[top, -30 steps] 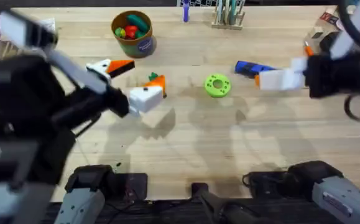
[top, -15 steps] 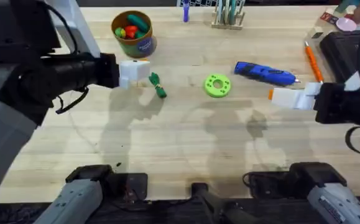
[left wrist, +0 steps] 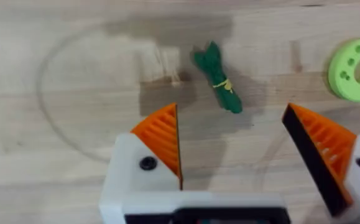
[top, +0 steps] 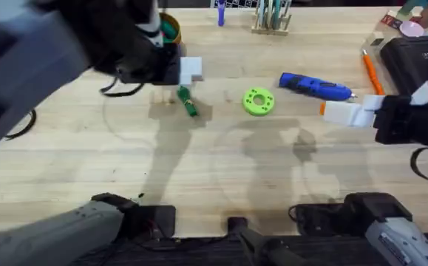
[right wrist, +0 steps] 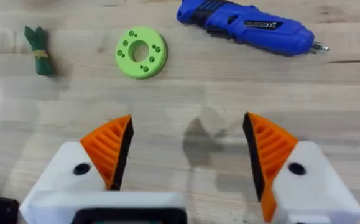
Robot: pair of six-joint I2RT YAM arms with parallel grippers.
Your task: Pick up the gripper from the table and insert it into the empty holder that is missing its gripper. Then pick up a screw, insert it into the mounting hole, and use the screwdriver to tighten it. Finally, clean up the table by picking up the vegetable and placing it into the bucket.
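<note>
Left gripper (left wrist: 232,146): white fingers with orange ribbed pads spread wide, holding nothing, poised above the small dark green leafy toy vegetable (left wrist: 217,85), which lies flat on the light wooden table (top: 221,177). Right gripper (right wrist: 186,155): likewise wide open and empty. Beyond it lie the lime-green round disc (right wrist: 141,51) and the blue pen-shaped electric screwdriver (right wrist: 248,28). The round brown bucket (top: 171,31) stands behind the vegetable, largely hidden by the left arm.
</note>
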